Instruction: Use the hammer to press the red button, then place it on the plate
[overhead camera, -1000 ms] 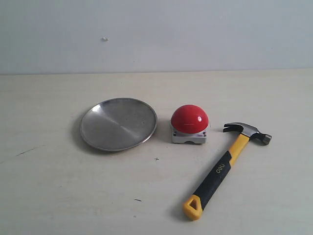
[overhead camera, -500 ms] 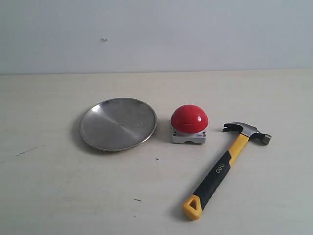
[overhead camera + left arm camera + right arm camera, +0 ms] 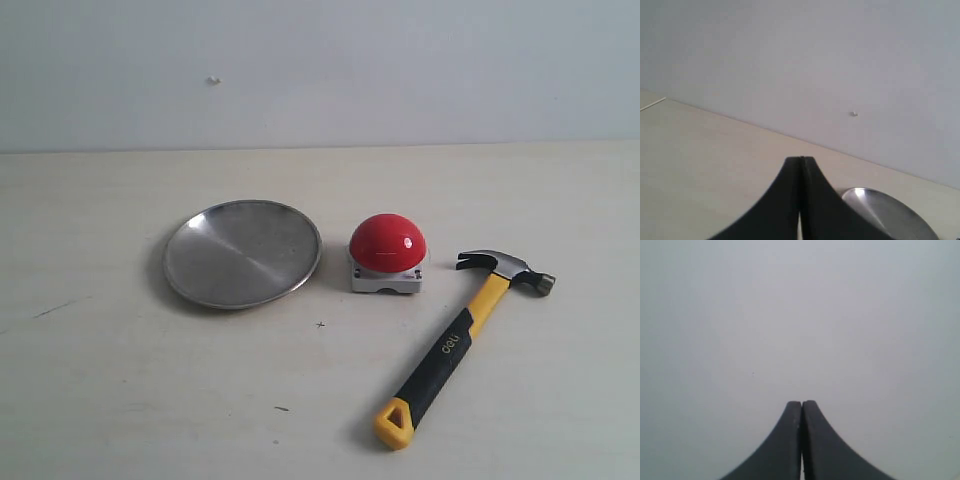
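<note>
The hammer (image 3: 455,340) lies flat on the table at the right, its dark head toward the back and its yellow loop toward the front. Left of the head sits the red button (image 3: 387,243) on its grey base. The plate (image 3: 241,253) rests left of the button. No gripper shows in the exterior view. My left gripper (image 3: 800,159) is shut with nothing in it, and part of the plate (image 3: 890,212) shows beyond it. In the right wrist view my right gripper (image 3: 801,402) is shut and empty, facing a plain grey wall.
The pale table (image 3: 120,380) runs back to a grey wall (image 3: 400,70). A few small dark marks dot the table surface in front of the plate and button.
</note>
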